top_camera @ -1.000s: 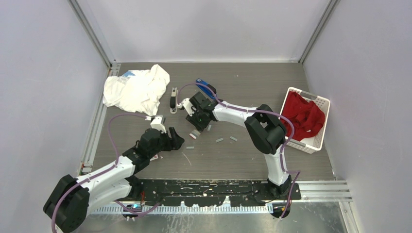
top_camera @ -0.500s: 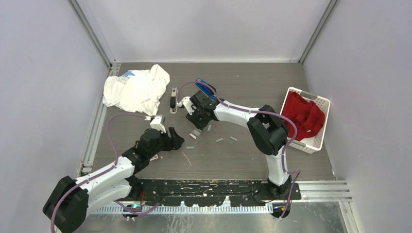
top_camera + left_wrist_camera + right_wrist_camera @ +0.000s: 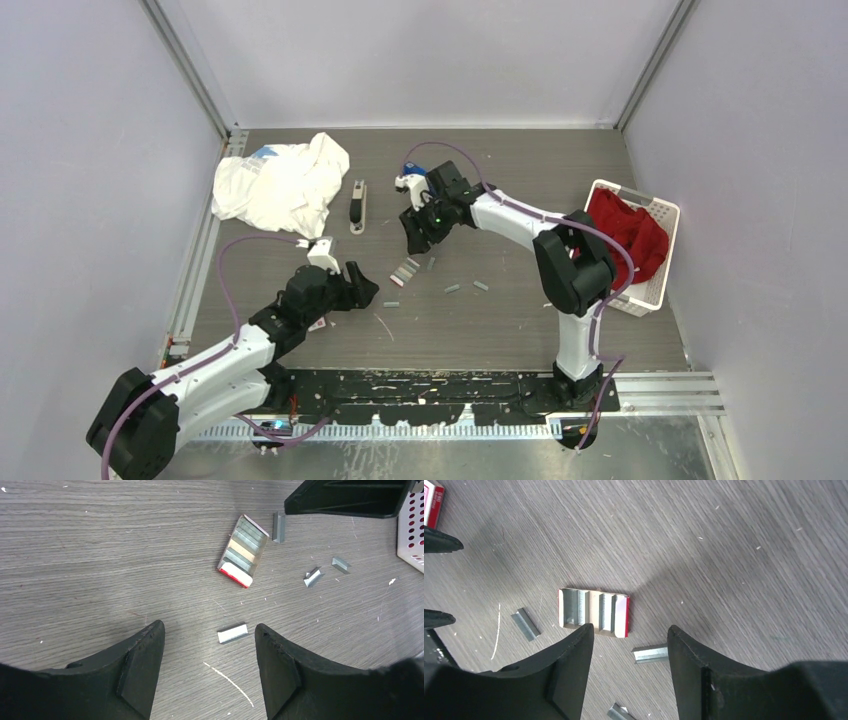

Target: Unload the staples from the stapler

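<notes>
No legible text or labels anywhere

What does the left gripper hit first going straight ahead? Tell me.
Probably the loose staple strip lying ahead between the left gripper's open fingers, the staple box farther on; depth is unclear.

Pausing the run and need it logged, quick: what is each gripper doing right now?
Left gripper: open, holding nothing.
Right gripper: open, holding nothing.

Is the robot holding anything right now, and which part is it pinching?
Nothing is held: the left gripper and the right gripper are both open and empty.
</notes>
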